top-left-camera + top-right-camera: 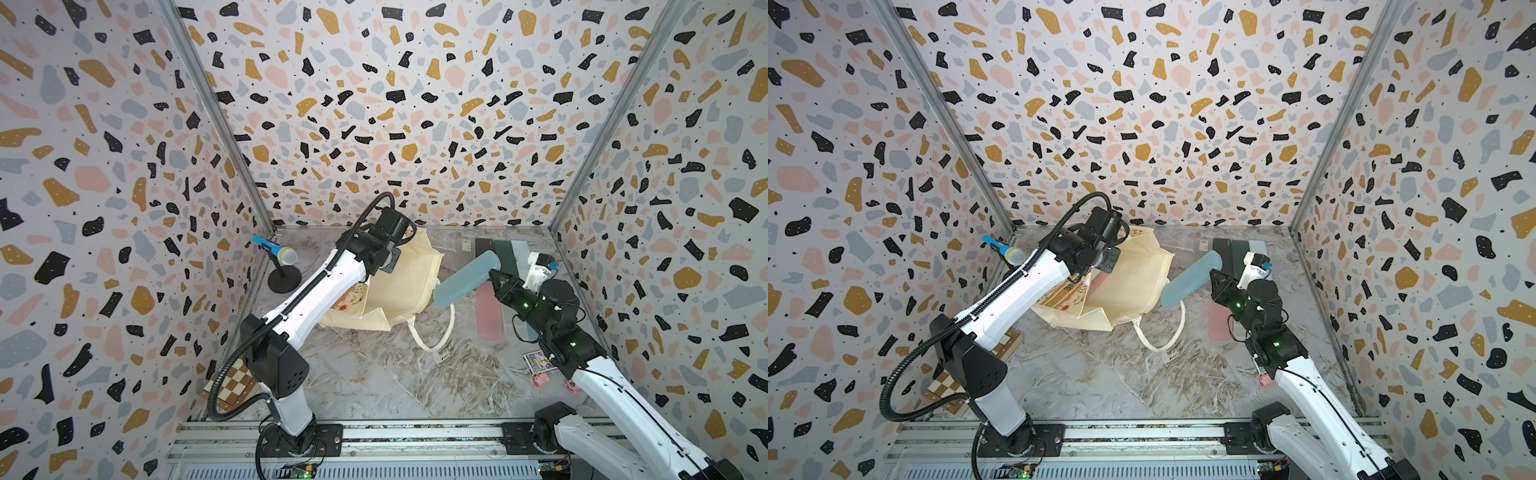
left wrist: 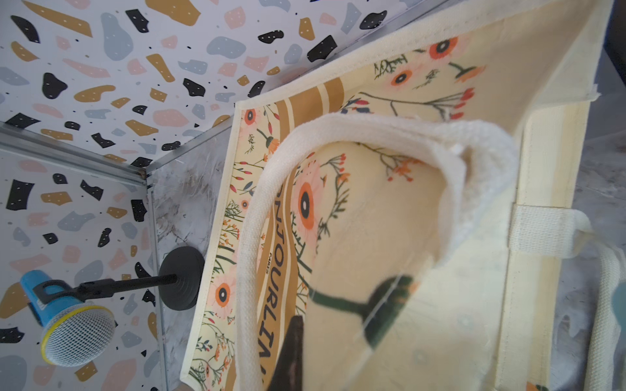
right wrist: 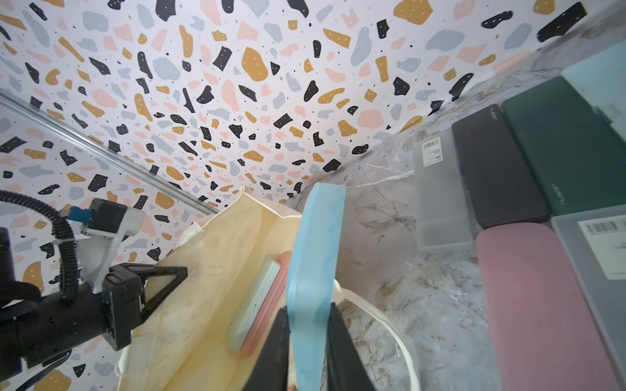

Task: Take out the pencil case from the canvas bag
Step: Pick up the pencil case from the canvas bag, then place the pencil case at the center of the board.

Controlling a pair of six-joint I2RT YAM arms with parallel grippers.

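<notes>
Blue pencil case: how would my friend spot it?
Find the cream canvas bag. Beside its mouth, the right gripper holds the blue pencil case up in the air. The other cases lie on the table or inside the bag.

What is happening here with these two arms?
The left gripper is shut on the rim of the canvas bag, holding it open. The right gripper grips a light blue pencil case, held in the air beside the bag's mouth. At least two more cases lie inside the bag; several others lie on the table.
</notes>
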